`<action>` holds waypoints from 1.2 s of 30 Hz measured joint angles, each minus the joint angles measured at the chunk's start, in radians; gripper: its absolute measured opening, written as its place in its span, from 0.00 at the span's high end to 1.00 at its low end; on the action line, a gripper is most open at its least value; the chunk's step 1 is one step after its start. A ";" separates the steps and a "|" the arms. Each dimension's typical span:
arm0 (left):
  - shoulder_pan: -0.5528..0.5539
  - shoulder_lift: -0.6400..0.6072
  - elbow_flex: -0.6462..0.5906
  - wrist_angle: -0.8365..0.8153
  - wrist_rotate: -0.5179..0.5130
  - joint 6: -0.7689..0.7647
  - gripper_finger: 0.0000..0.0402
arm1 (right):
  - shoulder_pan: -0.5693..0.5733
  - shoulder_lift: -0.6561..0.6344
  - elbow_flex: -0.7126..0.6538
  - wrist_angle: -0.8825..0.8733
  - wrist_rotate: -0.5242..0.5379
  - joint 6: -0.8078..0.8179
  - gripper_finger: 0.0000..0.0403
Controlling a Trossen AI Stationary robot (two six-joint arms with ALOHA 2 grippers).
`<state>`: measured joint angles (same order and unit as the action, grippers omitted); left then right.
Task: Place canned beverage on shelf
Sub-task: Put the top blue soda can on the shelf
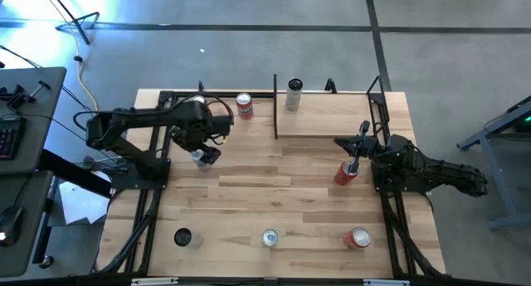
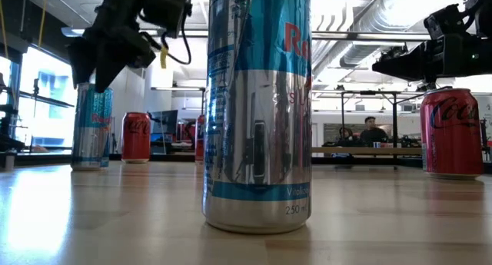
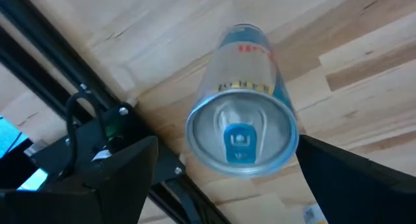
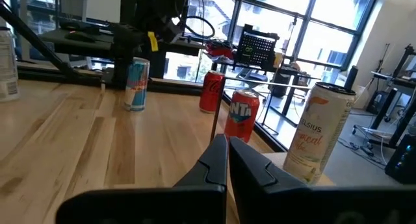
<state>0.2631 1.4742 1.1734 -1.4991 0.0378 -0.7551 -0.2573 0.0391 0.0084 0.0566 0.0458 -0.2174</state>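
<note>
While the left gripper [image 1: 205, 156] hangs over the worktop's left half, nearer the far edge than the near one, its jaws stand wide apart w/ the blue-and-silver can [image 3: 244, 107] directly below and between them, not gripped: in the left wrist view the two dark fingers [image 3: 110, 178] flank the can's lid on either side w/ clear gaps, neither touching. Can stands upright on the planks, long axis vertical, pull-tab end up toward the wrist camera, base on the wood. In the low view it shows at far left under the gripper, base flat on the worktop [image 1: 274, 195]. The shelf [image 1: 332, 113] sits at the far edge, right of centre, a light board w/ black posts; a white can [image 1: 294, 94] stands upright near its far left corner. A red can [image 1: 245, 106] stands just left of the shelf, at the far edge, well apart from the blue-and-silver can. Right gripper [image 1: 358, 147] sits by the right edge, just in front of the shelf's near right corner, jaws fully closed w/ nothing in them; an orange-red can [image 1: 344, 174] stands just beside it toward the near edge. Along the near edge: a dark can [image 1: 182, 236] at left, a silver can [image 1: 270, 237] mid, a red cola can [image 1: 358, 238] at right, all upright. Low view also shows a person [image 2: 373, 130] seated far back in the room.
</note>
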 joint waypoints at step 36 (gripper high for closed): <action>-0.004 0.148 0.389 0.101 0.001 0.290 0.45 | 0.000 0.000 0.000 0.019 -0.001 0.010 1.00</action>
<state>0.2592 1.6225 1.5623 -1.3977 0.0391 -0.4654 -0.2573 0.0387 0.0086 0.0753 0.0444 -0.2070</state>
